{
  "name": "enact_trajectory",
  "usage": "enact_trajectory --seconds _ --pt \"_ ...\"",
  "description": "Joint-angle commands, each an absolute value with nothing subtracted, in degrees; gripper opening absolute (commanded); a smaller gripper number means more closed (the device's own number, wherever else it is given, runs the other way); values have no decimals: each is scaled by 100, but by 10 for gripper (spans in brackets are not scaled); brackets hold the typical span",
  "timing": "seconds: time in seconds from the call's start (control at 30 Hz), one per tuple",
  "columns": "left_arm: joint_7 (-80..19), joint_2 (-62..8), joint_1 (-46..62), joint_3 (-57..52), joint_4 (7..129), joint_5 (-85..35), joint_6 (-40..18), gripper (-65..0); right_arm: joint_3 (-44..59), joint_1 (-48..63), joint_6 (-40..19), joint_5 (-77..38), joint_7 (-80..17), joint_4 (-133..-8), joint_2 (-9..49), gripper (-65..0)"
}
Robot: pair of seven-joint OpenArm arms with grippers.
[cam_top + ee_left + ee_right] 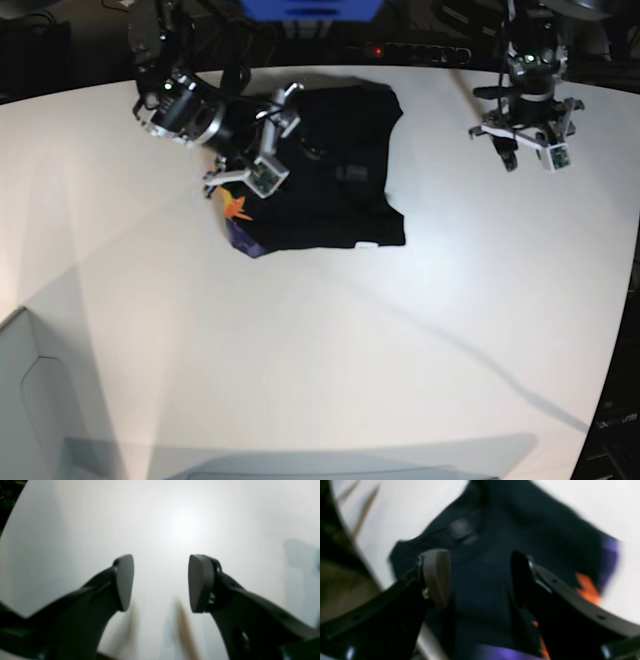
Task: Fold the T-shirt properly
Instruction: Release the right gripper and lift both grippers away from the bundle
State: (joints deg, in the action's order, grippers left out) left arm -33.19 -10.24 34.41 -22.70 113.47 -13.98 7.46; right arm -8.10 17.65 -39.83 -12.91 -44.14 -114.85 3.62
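The black T-shirt (330,170) lies folded into a rough square on the white table (320,340), with its orange print (237,207) and purple edging showing at its left corner. My right gripper (262,140) hovers over the shirt's left part. In the right wrist view its jaws stand open (481,580), nothing is between them, and the blurred T-shirt (520,517) lies below. My left gripper (520,140) hangs over bare table to the right of the shirt. In the left wrist view it is open (161,582) and empty.
A blue object (310,8) and dark equipment line the table's far edge. A grey box (20,400) stands at the lower left. The table's curved edge (625,300) runs down the right side.
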Motion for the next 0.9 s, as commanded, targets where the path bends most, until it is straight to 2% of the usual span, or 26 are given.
enact_trajectory --seconds 0.0,0.1,0.23,0.4,0.67,0.87 --pt "-3204 -1068 3530 -2290 11451 -1358 752 -316 -541 1684 -4000 -1349 -4303 -11600 330 -263" --pt "-3204 -1068 3556 -2273 11451 -1358 752 -316 75 1701 -4000 -1349 -4312 -11600 259 -263" --pt "-3204 -1059 3565 -2273 11451 -1385 752 -316 347 1921 -4000 -1341 -4303 -11600 286 -263" --pt "-3204 -1077 3565 -2308 11442 -2079 752 -316 752 2193 -4000 -1314 -4303 -11547 347 -263" --pt "-3213 -1086 3521 -2264 11407 -2325 752 -316 1464 2009 -4000 -1314 -4303 -10949 734 -264" --pt "-3213 -1095 3521 -2264 11398 -2334 752 -316 2255 1938 -4000 -1349 -4312 -11064 743 -264"
